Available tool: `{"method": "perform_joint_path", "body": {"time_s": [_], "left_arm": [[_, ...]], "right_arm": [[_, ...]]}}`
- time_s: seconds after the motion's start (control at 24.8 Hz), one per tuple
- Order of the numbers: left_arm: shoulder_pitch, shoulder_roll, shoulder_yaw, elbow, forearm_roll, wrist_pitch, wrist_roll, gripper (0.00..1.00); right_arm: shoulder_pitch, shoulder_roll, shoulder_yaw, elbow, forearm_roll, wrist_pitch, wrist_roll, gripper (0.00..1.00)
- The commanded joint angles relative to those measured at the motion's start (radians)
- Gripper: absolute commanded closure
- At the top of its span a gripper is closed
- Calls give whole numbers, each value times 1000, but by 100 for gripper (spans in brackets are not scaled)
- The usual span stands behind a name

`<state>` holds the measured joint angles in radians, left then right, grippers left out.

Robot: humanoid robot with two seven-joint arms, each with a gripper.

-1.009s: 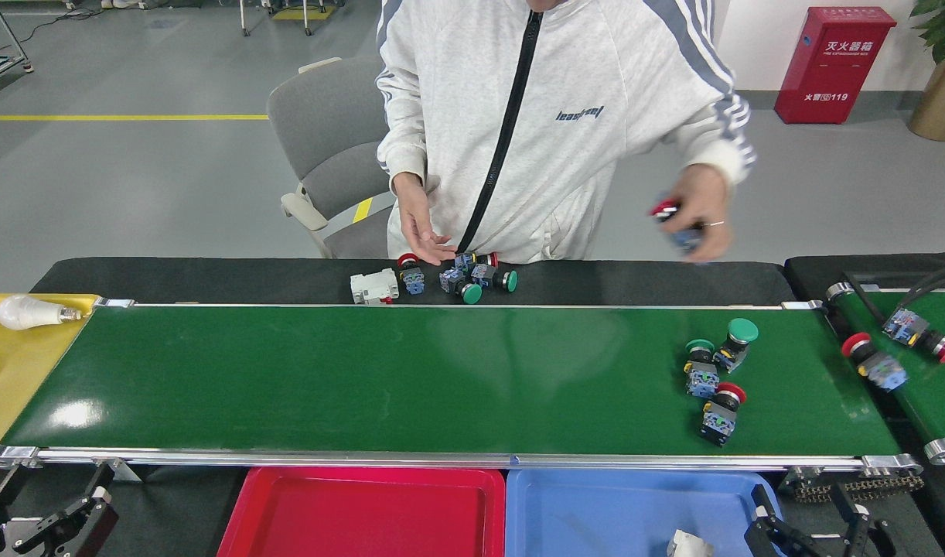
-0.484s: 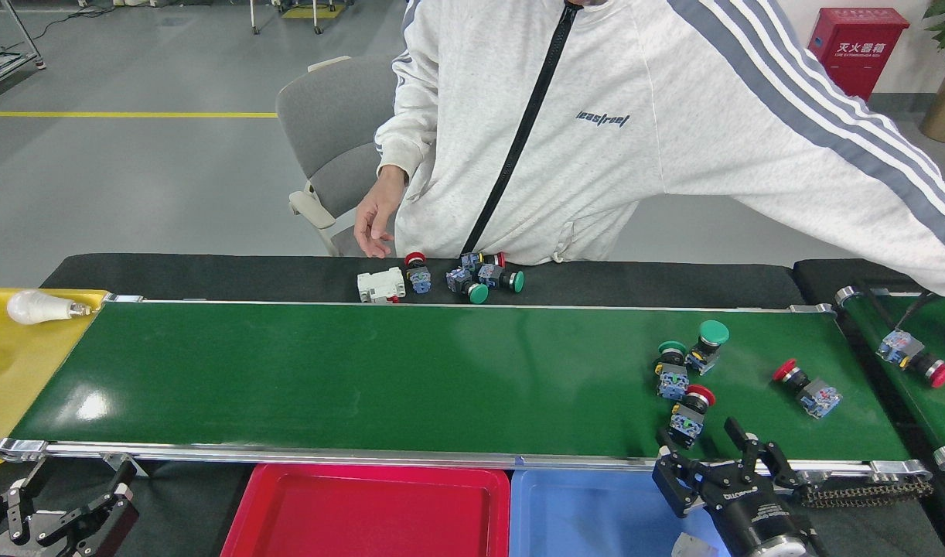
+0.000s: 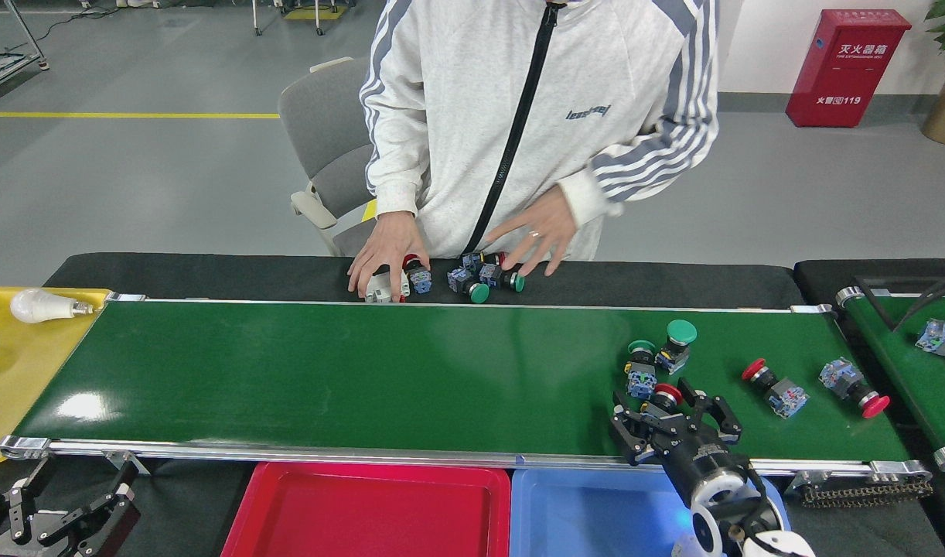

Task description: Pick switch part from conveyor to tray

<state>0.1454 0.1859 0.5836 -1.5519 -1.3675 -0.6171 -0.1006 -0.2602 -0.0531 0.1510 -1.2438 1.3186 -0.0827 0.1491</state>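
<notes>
on the near right stretch of the conveyor [image 3: 364, 371], the right gripper [image 3: 670, 422] sits low over a red-capped switch part [image 3: 664, 396], its fingers [image 3: 626, 427] spread wide to either side of it and not yet closed on anything. that straddle suits a pinch across the part's body; two green-capped switches [image 3: 662, 348] crowd just behind it and could get nudged. the blue tray [image 3: 588, 510] lies just below the belt's near rail, a short carry away, with a red tray [image 3: 364, 507] beside it. the left gripper [image 3: 55, 518] waits at the lower left corner, fingers apart and empty. across the belt a person's hands [image 3: 383, 259] sort more switches on the black table [image 3: 209, 275]. a yellow tray [image 3: 16, 363] with a bulb [image 3: 39, 307] sits at the belt's left end; grey factory floor lies beyond.
</notes>
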Motion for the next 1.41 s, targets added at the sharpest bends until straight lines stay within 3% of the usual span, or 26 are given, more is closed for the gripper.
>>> {"method": "perform_joint_path", "body": {"time_s": [0.0,0.12,0.2,0.28,0.52,0.65,0.89,1.13,1.17,1.21,1.25,1.29,1.33,1.37], "left_arm": [[-7,17,2,-10,-1,-1,4,0],[-7,17,2,-10,-1,-9,4,0],[-7,17,2,-10,-1,-12,4,0],[-9,17,2,-10,-1,-13,4,0],[-6,17,2,-10,-1,-13,4,0],[-1,17,4,-10,-1,-13,4,0],[0,17,4,-11,1,-13,4,0],[2,17,4,-10,-1,-13,4,0],[0,17,4,-10,-1,-13,4,0],[2,17,4,-10,-1,-13,4,0],[0,17,4,-10,-1,-13,4,0],[-1,17,4,-10,1,-13,4,0],[-6,17,4,-10,2,-13,4,0],[-9,17,4,-10,2,-13,4,0]], "right_arm": [[-24,10,1,24,2,7,10,8],[-28,1,44,29,4,9,10,46],[-28,-17,73,29,4,4,9,58],[-28,-36,101,29,2,3,9,61],[-24,-48,122,18,-2,-17,7,93],[-16,-45,121,-25,-2,-54,9,98],[78,-37,130,-215,-4,-88,20,98],[159,-8,240,-393,-4,-155,44,98],[161,2,275,-401,-4,-177,44,98],[162,10,306,-402,-4,-193,44,91],[162,21,341,-404,-4,-209,43,56],[162,35,363,-404,-4,-207,43,6],[162,58,377,-402,-4,-210,41,0],[164,68,380,-401,-4,-215,43,0]]}}
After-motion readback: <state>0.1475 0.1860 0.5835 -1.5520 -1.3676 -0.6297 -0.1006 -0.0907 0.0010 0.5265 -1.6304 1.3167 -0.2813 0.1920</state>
